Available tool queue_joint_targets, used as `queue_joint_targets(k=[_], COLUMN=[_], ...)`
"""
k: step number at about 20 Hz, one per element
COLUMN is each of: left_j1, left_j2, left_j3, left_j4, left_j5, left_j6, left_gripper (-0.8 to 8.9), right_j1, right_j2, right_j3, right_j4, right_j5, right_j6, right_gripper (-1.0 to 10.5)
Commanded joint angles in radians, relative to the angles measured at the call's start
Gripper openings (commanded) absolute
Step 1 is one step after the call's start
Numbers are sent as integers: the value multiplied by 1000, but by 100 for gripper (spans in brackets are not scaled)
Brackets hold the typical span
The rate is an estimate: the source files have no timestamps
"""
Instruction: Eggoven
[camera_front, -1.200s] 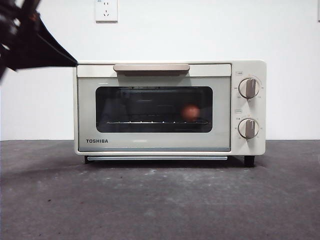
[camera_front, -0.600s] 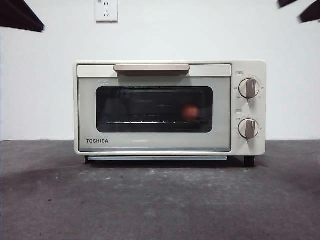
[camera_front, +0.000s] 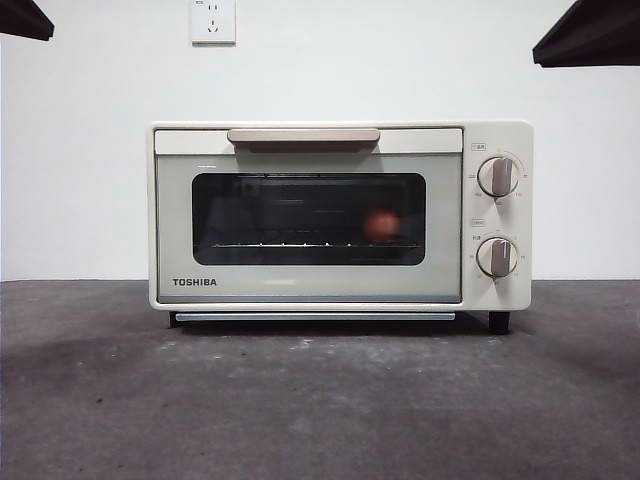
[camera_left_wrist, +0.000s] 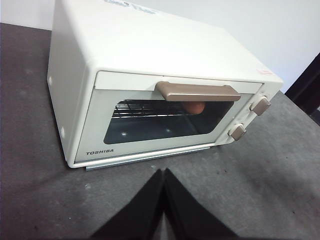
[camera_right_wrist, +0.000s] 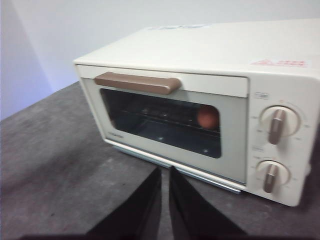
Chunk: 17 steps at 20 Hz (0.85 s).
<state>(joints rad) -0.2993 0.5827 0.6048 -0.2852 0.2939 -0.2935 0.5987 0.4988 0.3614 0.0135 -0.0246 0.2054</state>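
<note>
A: Oven?
B: The toaster oven (camera_front: 340, 215) sits on the dark table (camera_front: 320, 400), door closed; bare tabletop lies before it and on both sides.
A: Egg?
B: The egg (camera_front: 381, 225) rests on the rack (camera_front: 310, 243) behind the glass, toward the knobs (camera_front: 498, 176).
A: Grippers?
B: The left gripper (camera_left_wrist: 163, 175) has its jaws together and holds nothing; the right gripper (camera_right_wrist: 165, 172) is nearly closed and holds nothing. Both are clear of the door.

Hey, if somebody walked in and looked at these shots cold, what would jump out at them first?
The cream toaster oven fills the middle of the table, its door shut. Behind the dark window a small reddish-brown egg sits on the wire rack, toward the side with the two knobs. Both arms hold back in front of the oven: the left gripper has its jaws together, the right gripper nearly so, and neither holds anything.
</note>
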Motion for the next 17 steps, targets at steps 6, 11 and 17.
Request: queue_joint_targets(k=[6, 11, 17], left_j1=[-3, -3, -3], left_j2=[5, 5, 6], left_j3=[19, 19, 19], left_j4=[19, 19, 19], left_j5=[1, 1, 1], left_j6=[17, 17, 17], left_gripper=[8, 8, 8], right_j1=[8, 8, 8], right_j2=[0, 0, 0], right_j3=[0, 0, 0], right_j4=[5, 9, 9], right_j5=[29, 29, 29], right_j6=[-12, -11, -12], right_gripper=[3, 4, 4])
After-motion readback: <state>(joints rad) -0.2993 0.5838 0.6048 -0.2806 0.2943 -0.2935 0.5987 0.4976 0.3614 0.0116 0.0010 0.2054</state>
